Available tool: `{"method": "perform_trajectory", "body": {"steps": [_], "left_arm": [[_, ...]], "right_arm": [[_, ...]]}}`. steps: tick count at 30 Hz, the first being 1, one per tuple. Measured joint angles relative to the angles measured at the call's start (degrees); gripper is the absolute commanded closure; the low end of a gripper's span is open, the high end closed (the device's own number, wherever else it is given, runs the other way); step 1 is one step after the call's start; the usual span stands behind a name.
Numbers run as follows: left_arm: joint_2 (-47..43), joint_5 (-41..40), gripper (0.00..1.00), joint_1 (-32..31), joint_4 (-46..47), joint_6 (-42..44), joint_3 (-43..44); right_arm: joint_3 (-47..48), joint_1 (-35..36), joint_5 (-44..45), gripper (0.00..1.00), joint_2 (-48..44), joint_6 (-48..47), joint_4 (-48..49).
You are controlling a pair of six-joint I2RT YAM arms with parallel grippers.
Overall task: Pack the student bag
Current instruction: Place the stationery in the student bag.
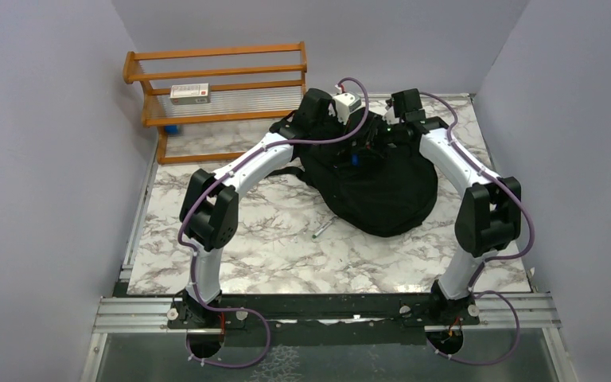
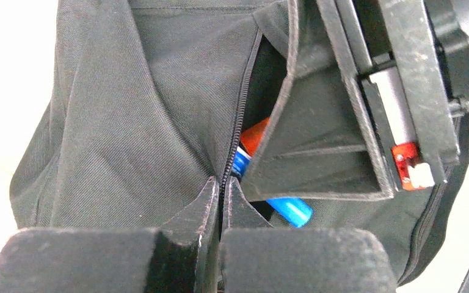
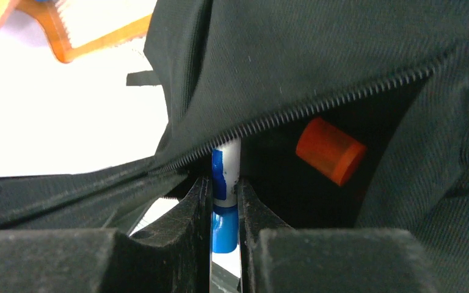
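The student bag (image 1: 382, 191), a big black backpack, lies at the table's far right-centre, and both arms reach over its top end. My left gripper (image 2: 221, 190) is shut on the bag's zipper edge (image 2: 244, 104), beside the open slit. My right gripper (image 3: 225, 198) is shut on a blue and white marker (image 3: 226, 174), whose upper end pokes into the opening under the zipper teeth (image 3: 293, 113). The left wrist view shows that marker's blue cap (image 2: 290, 210) below a right finger (image 2: 317, 159). An orange capped item (image 3: 330, 151) lies inside the bag.
A silver pen (image 1: 323, 228) lies on the marble table (image 1: 286, 255) just left of the bag. A wooden rack (image 1: 215, 87) stands at the back left with a small box (image 1: 190, 94) on its shelf. Grey walls close in both sides.
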Motion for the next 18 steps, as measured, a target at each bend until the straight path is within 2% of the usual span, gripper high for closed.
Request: {"method": "perform_trajectory", "body": {"steps": [5, 11, 18], "left_arm": [[-0.02, 0.00, 1.00, -0.17, 0.00, 0.04, -0.02], [-0.13, 0.00, 1.00, -0.35, -0.02, 0.22, -0.13], [-0.35, -0.02, 1.00, -0.37, -0.11, 0.24, -0.28]], "right_arm": [[-1.16, -0.63, 0.22, 0.88, 0.52, 3.50, 6.08], [-4.17, -1.31, 0.52, 0.66, 0.52, 6.91, 11.74], [-4.87, -1.57, 2.01, 0.58, 0.02, 6.03, 13.03]]}}
